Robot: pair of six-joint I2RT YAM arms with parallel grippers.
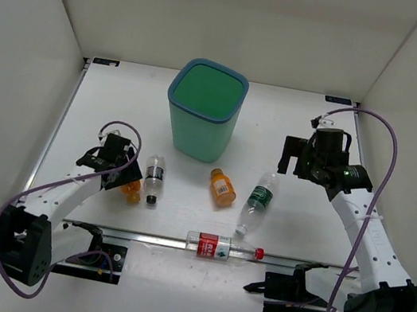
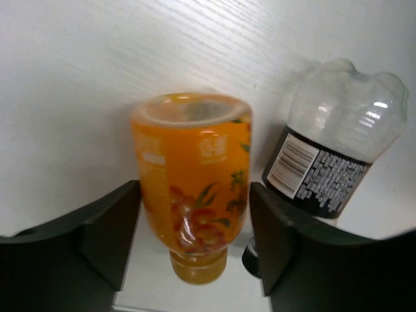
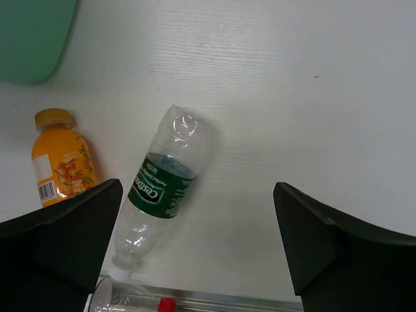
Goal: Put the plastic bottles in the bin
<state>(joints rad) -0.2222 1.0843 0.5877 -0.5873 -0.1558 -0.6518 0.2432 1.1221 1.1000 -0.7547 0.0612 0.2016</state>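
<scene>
The teal bin stands at the back centre. My left gripper is closing around a stubby orange bottle that lies on the table; its fingers don't yet press the sides. A clear bottle with a dark and white label lies right beside it. A second orange bottle, a green-labelled clear bottle and a long red-capped bottle lie in the middle and front. My right gripper is open and empty, hovering up and to the right of the green-labelled bottle.
A metal rail runs across the near edge, with the red-capped bottle lying along it. White walls enclose the table at the left, back and right. The bin's corner shows in the right wrist view.
</scene>
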